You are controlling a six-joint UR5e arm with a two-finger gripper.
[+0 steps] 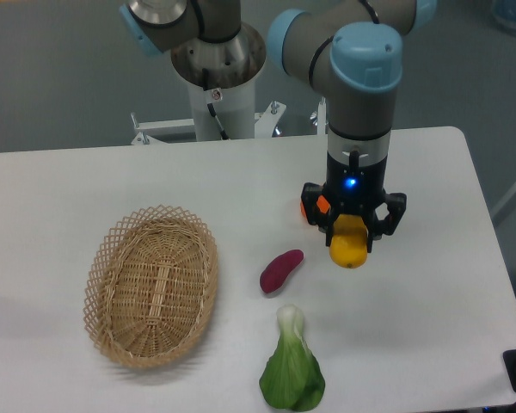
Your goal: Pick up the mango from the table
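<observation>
The yellow-orange mango (349,245) hangs in the air above the white table (430,327), right of centre. My gripper (351,231) is shut on it, with black fingers on either side of the fruit and a blue light lit on the wrist. Only the mango's lower half shows below the fingers.
A round orange fruit (312,206) sits mostly hidden behind the gripper. A purple sweet potato (280,270) lies left of the mango. A green bok choy (291,366) lies near the front edge. A wicker basket (151,285) stands at the left. The robot base (217,64) is at the back.
</observation>
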